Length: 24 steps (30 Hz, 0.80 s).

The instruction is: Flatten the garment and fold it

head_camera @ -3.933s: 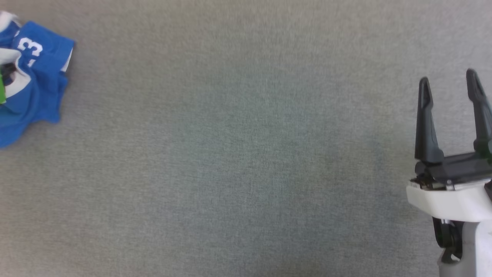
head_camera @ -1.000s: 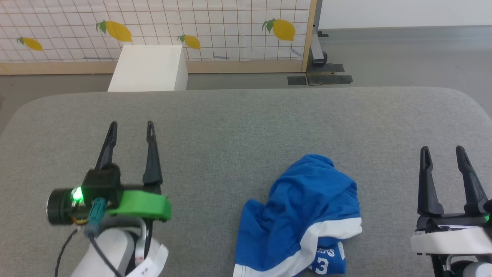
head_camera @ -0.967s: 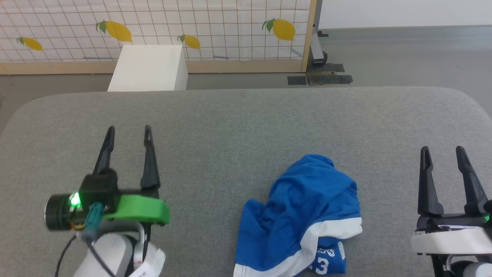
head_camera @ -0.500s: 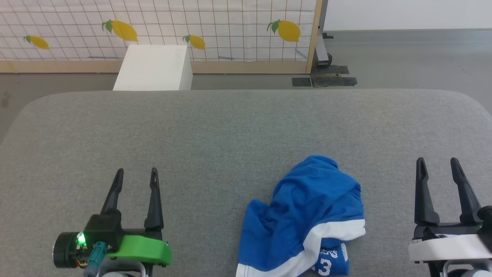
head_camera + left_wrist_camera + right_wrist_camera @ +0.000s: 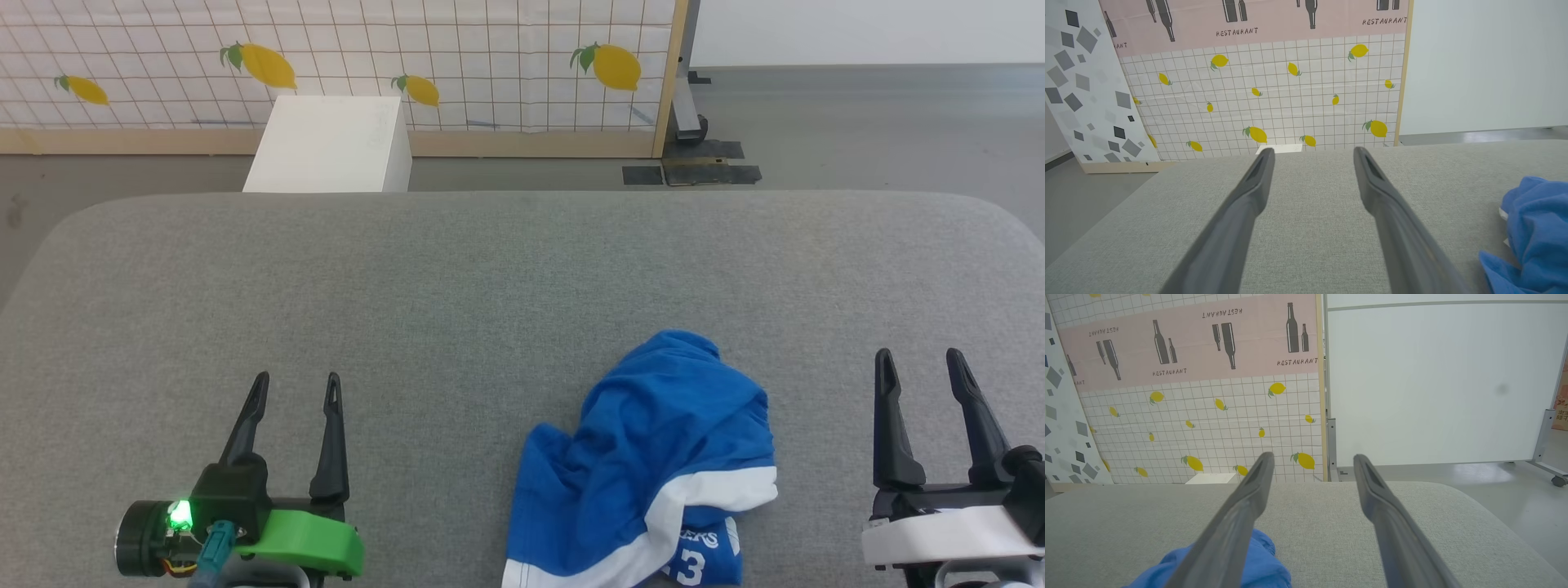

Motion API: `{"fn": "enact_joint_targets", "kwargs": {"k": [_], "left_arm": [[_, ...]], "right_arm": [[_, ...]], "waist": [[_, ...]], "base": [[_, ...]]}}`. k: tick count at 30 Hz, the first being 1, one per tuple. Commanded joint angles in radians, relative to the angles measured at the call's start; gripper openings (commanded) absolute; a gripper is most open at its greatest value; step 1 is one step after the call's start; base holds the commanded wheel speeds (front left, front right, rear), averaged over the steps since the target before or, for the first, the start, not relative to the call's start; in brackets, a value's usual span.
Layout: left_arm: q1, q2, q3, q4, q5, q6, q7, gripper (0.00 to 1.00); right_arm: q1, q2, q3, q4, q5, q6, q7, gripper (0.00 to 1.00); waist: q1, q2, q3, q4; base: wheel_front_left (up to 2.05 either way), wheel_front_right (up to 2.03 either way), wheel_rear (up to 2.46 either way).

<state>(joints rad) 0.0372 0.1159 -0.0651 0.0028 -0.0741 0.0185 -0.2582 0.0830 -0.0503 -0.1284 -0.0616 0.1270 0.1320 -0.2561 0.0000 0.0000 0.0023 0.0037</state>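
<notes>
Nearest to the robot, the left fingers (image 5: 330, 441) stand at the lower left of the head view, spread apart with nothing between them, and they point away across the grey tabletop (image 5: 490, 269). A green part and a small green light sit at their base. At the lower right, the right fingers (image 5: 888, 433) are also spread apart and empty, pointing the same way. Between the two arms, but closer to the right one, the garment (image 5: 653, 457) lies crumpled in a heap on the tabletop, touched by neither arm. It is royal blue, a white band runs across its near part, and the number 23 with some white letters shows at its near edge. In the left wrist view the blue cloth is at the right edge; in the right wrist view it is low, behind the left-hand finger. Beyond the far edge of the tabletop a white box (image 5: 331, 147) stands on the grey floor (image 5: 857, 122). Behind it rises a screen (image 5: 457, 49) with a grid and yellow lemons, and next to that, a plain white panel (image 5: 1433, 384).
</notes>
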Motion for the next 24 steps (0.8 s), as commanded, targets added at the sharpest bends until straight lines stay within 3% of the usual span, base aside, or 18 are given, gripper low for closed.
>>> {"fn": "enact_joint_targets", "kwargs": {"k": [1,24], "left_arm": [[0.012,-0.009,0.007,0.004,0.018,-0.006,-0.004,1.00],[0.011,-0.035,0.030,0.049,0.050,-0.015,-0.004,1.00]], "right_arm": [[0.010,0.000,0.002,0.003,-0.004,-0.001,-0.006,1.00],[0.028,0.000,0.057,-0.009,-0.055,-0.001,-0.006,1.00]], "waist": [[0.0000,0.0000,-0.001,0.000],[0.0000,0.0000,-0.007,0.011]], "base": [[0.00,0.00,0.00],[0.00,0.00,0.00]]}}
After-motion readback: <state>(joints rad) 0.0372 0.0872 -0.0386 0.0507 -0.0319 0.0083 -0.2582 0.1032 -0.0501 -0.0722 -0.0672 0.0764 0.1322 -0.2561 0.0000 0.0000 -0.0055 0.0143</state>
